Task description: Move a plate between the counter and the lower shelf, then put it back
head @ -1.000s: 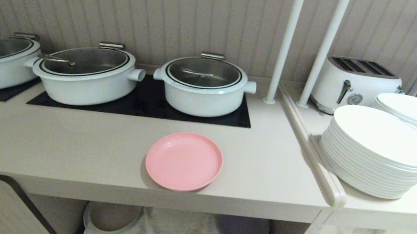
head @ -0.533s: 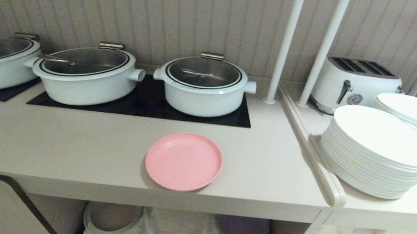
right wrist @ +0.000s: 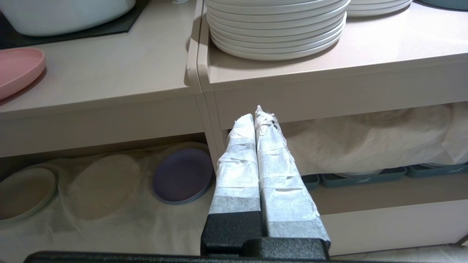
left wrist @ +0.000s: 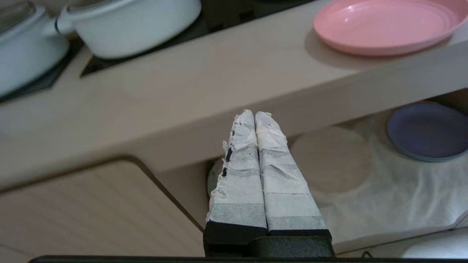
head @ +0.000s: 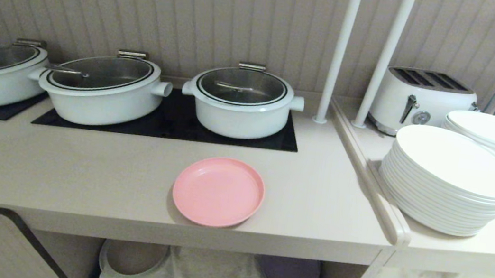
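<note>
Two hands for you, both empty below the tabletop's front edge, your left hand (left wrist: 255, 114) pressed closed, pink plate (head: 218, 191) flat on the tabletop (head: 80, 174) near its front edge, your right hand (right wrist: 255, 114) closed too.

This looks like a buffet serving station. Three white lidded pots (head: 242, 100) sit on black inset panels (head: 173, 122) at twelve o'clock on a long beige countertop (head: 80, 174). At two o'clock stand a white four-slot toaster (head: 422, 99) and tall stacks of white dinner plates (head: 450, 180).
</note>
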